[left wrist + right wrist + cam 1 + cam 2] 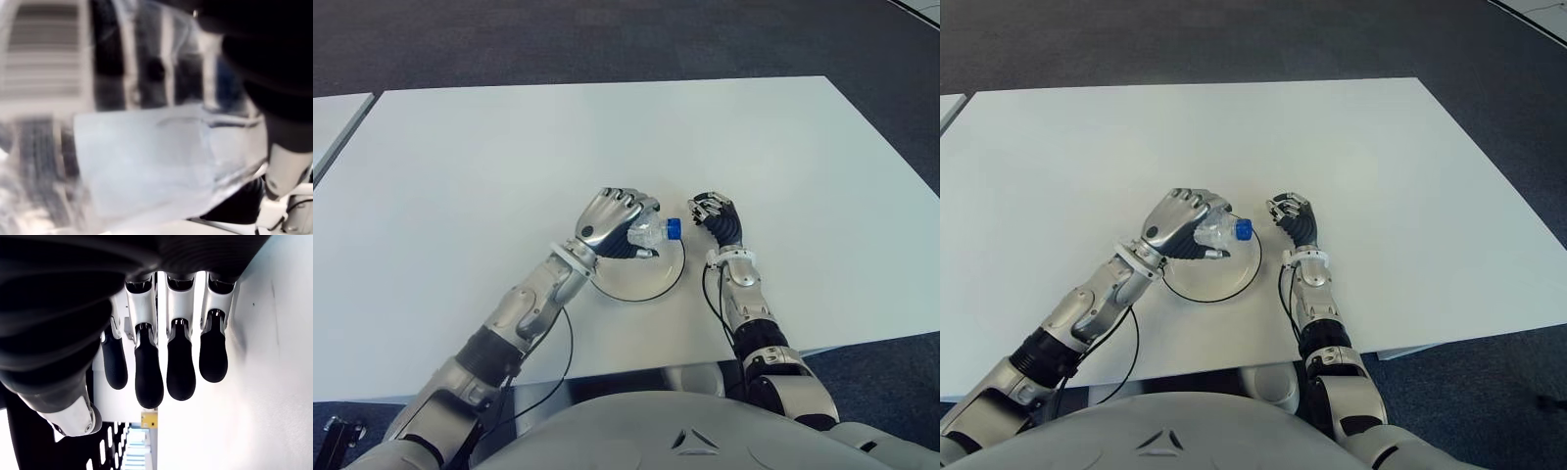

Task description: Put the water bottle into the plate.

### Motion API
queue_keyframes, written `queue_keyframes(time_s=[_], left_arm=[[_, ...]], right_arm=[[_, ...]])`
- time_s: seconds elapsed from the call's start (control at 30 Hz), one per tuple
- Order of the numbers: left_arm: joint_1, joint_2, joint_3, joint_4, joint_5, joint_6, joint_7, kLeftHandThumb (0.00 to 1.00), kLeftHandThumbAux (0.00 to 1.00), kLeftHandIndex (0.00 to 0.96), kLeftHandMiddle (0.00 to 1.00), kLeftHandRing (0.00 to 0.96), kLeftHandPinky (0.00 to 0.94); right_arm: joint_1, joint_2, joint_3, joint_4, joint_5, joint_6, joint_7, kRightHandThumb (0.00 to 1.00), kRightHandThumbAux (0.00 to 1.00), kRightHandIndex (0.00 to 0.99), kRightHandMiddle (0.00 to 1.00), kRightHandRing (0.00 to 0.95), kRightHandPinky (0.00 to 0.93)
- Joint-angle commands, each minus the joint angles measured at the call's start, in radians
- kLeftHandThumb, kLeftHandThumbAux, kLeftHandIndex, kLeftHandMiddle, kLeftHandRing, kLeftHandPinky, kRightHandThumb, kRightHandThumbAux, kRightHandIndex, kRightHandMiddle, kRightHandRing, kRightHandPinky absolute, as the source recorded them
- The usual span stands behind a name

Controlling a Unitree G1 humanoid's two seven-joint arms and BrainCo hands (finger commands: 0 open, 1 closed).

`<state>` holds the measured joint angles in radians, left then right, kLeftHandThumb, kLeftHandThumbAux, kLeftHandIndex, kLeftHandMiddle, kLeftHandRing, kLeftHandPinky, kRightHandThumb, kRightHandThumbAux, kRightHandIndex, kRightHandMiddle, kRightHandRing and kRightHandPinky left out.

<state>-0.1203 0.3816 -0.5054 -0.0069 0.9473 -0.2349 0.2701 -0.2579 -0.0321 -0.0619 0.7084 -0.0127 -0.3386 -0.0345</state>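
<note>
While gripped by the left hand (610, 223), the water bottle (651, 232) hangs over the plate (651, 279).

White table (509, 147), round white plate (651, 284) near front edge

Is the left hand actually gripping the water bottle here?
Touching. In the left eye view the left hand wraps its fingers around the water bottle over the plate; the left wrist view shows the bottle filling its grasp.

Left hand (610, 223) reaches forward, palm down, fingers curled tight in a grasp. Right hand (717, 217) sits just to its right, fingers (181, 367) loosely bent, holding nothing.
</note>
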Motion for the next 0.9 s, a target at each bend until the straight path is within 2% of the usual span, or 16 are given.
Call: queue_keyframes(time_s=[0.03, 0.3, 0.6, 0.9], left_arm=[[0.006, 0.002, -0.023, 0.027, 0.014, -0.018, -0.019, 0.85, 0.669, 0.397, 0.544, 0.851, 0.848], [-0.008, -0.016, -0.075, 0.109, 0.021, -0.042, -0.02, 0.851, 0.669, 0.398, 0.545, 0.853, 0.863], [-0.058, -0.037, -0.113, 0.288, 0.041, -0.061, 0.029, 0.853, 0.667, 0.4, 0.546, 0.861, 0.869], [-0.066, -0.038, -0.125, 0.338, 0.084, -0.041, 0.094, 0.853, 0.666, 0.405, 0.56, 0.828, 0.814]], right_arm=[[0.053, 0.01, 0.001, 0.048, 0.001, 0.047, -0.001, 0.706, 0.73, 0.434, 0.661, 0.645, 0.628], [0.055, 0.011, 0.004, 0.045, -0.002, 0.05, -0.005, 0.706, 0.729, 0.435, 0.659, 0.641, 0.624], [0.054, 0.014, 0.003, 0.051, -0.002, 0.051, -0.015, 0.706, 0.729, 0.434, 0.657, 0.639, 0.624], [0.054, 0.011, 0.001, 0.053, -0.002, 0.062, -0.019, 0.705, 0.729, 0.433, 0.65, 0.639, 0.628]])
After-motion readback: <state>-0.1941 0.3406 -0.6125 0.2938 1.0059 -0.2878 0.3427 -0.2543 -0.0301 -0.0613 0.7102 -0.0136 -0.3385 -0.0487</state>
